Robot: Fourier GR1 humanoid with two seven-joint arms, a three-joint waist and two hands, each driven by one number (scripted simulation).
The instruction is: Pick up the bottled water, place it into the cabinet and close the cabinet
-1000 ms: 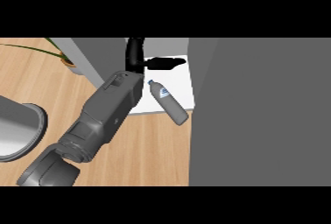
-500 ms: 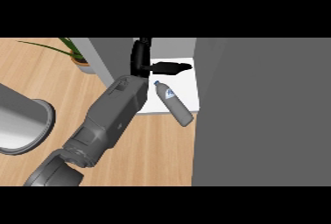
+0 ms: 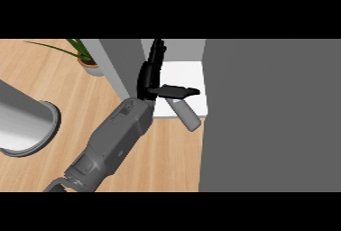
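Note:
The bottled water [image 3: 187,115] lies on its side, tilted, on the white floor of the cabinet [image 3: 184,74], with its lower end poking past the front edge. My left hand [image 3: 148,79] reaches into the cabinet just left of the bottle. Its fingers are straight and seen edge-on, and its thumb sticks out to the right across the bottle's upper end. The hand is open and not curled round the bottle. A wide grey cabinet door [image 3: 269,113] fills the right side. My right hand is out of view.
A grey cabinet side wall [image 3: 120,63] stands left of the hand. On the wooden counter [image 3: 170,158] there is a big metal pot [image 3: 23,122] at the left edge and a small potted plant [image 3: 85,57] at the back left.
My left hand has come closer to the bottle, so the thumb that was above it now overlaps its upper end. The bottle, pot and plant have drifted slightly in the view.

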